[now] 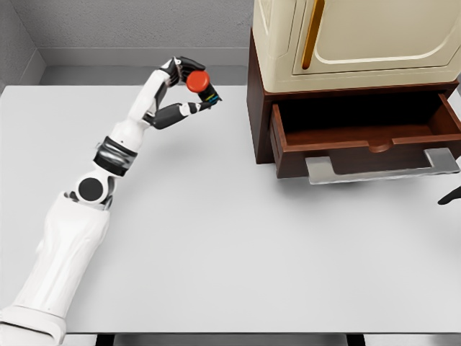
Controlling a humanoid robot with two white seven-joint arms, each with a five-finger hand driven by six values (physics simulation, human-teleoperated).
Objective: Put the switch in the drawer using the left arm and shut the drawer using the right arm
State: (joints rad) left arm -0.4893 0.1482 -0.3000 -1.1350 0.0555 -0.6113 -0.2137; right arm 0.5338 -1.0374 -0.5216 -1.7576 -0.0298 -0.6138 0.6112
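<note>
The switch (200,83), a red button on a dark body, is held in my left hand (189,86) above the white table, left of the cabinet. The fingers curl around it from above and below. The brown drawer (364,138) stands pulled out at the cabinet's base, its inside bare and its grey handle (382,169) facing me. The switch is well left of the drawer's opening. Only a dark fingertip of my right hand (451,194) shows at the right edge, below the handle.
A cream upper cabinet (353,40) with a gold handle (312,34) sits over the dark brown frame (258,108). The white table (216,245) stretches across the view; a grey wall lies behind.
</note>
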